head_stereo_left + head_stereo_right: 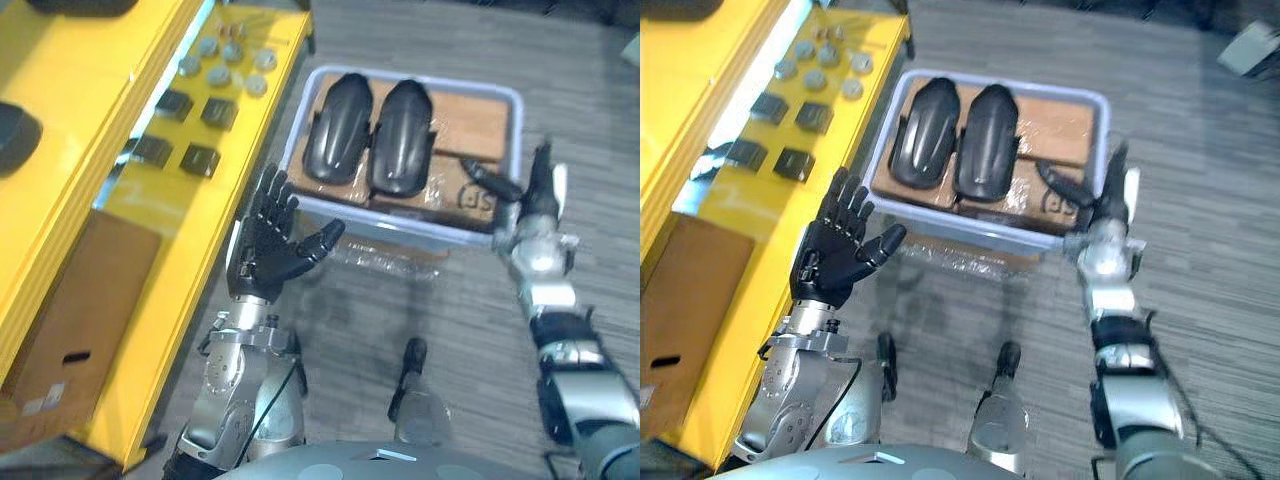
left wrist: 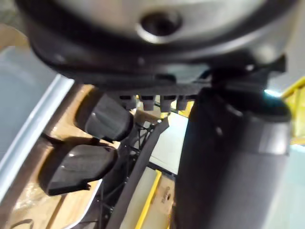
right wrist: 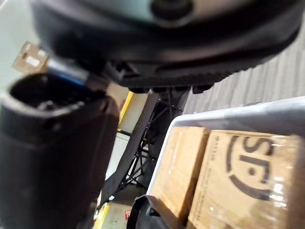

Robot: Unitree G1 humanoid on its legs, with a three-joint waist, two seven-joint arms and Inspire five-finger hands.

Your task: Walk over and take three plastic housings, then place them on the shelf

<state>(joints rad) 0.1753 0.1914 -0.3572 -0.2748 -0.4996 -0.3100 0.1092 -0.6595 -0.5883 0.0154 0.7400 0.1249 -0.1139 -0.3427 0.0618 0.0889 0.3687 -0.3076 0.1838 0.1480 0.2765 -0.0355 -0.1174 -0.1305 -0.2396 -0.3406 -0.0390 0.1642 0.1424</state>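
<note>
Large dark logo print on cardboard box [image 3: 243,176] inside grey bin [image 3: 248,117], at bin's right end; heavy letters in a ring, not transcribed. Small white label [image 1: 45,402] on brown carton [image 1: 85,320] well left of bin, too small to read. Nothing else legible.

Counted: two plastic housings [image 1: 338,128], both in one grey-blue bin [image 1: 400,220]. On the yellow shelf [image 1: 240,130]: four black square blocks [image 1: 175,104] and six grey round discs [image 1: 219,75] near its far edge. Smaller pieces beyond the discs are too blurred to count.
</note>
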